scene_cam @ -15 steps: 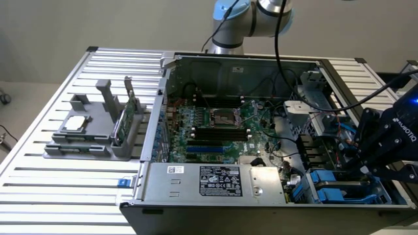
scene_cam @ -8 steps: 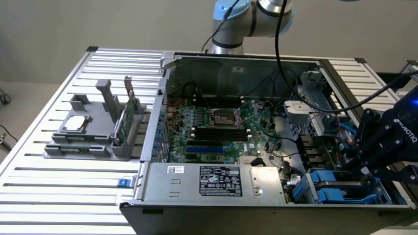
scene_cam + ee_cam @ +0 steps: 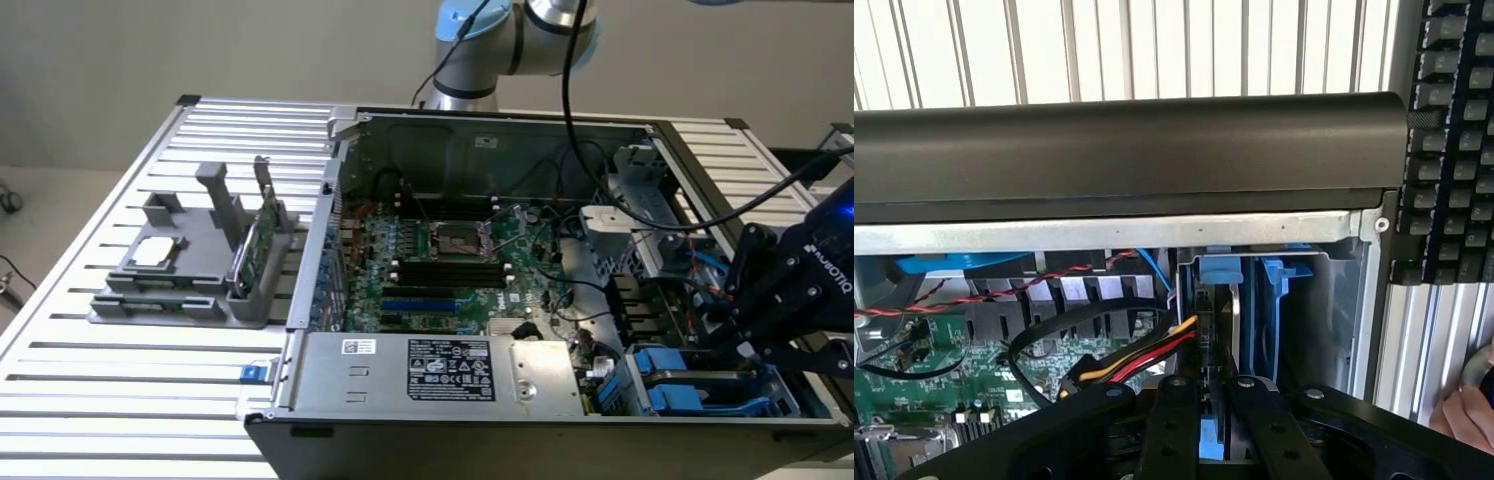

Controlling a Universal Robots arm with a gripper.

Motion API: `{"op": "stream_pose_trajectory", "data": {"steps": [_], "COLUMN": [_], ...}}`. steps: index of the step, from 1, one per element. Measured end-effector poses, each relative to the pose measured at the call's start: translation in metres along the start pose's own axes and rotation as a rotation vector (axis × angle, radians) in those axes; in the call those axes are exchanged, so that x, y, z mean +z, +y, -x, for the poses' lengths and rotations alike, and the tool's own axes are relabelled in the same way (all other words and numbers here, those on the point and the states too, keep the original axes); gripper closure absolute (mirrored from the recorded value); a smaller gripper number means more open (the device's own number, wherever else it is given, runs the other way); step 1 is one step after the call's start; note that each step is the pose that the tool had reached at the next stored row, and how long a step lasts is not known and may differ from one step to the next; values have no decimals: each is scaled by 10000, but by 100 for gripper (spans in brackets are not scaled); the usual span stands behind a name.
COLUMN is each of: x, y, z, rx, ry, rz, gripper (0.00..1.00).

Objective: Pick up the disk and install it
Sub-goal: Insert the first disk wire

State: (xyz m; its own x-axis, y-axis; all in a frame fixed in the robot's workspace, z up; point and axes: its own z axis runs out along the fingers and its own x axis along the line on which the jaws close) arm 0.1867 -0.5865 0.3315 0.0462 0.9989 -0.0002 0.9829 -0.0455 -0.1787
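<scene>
Hovered at the exterior view's right, over the lower corner of the open computer case (image 3: 350, 130), the claw (image 3: 787, 300). In the wrist view, claw (image 3: 1214, 425) narrowed nearly shut on the disk (image 3: 1226, 330), fingers (image 3: 1179, 420) pressed to either side of its blue plastic carrier. Seen edge-on there: a thin silver-grey slab standing on its narrow side, long axis running straight out from between the fingers and down into the drive bay (image 3: 1299, 300). Sat directly ahead of the claw, then, not off to either side; already partway inside the bay, blue carrier rails touching or just beside the bay's blue guides, though whether fully seated could not be told.

Held in the case besides: a green motherboard (image 3: 447, 260) with its empty socket in the middle, a power supply (image 3: 441, 375) with a black label along the near edge, and loose cables, among them a red, yellow and black bundle (image 3: 1129, 360) lying just beside the disk. More blue carriers (image 3: 681, 385) visible in the bay region in the exterior view.

On the slatted counter (image 3: 107, 420), at the exterior view's left and well apart from the case, stood a grey holder (image 3: 187, 270) carrying a small silver chip (image 3: 151, 252) and an upright green circuit card (image 3: 260, 240). At the wrist view's edge, a keyboard (image 3: 1454, 140) and a person's hand (image 3: 1469, 415).
</scene>
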Motion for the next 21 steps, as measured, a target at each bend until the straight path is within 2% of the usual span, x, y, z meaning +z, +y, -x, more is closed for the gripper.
{"op": "stream_pose_trajectory", "data": {"steps": [9, 21], "x": [9, 22], "y": [25, 12], "z": [9, 14], "rx": [-9, -8], "ry": [43, 44], "rz": [-2, -15], "gripper": [83, 83]}}
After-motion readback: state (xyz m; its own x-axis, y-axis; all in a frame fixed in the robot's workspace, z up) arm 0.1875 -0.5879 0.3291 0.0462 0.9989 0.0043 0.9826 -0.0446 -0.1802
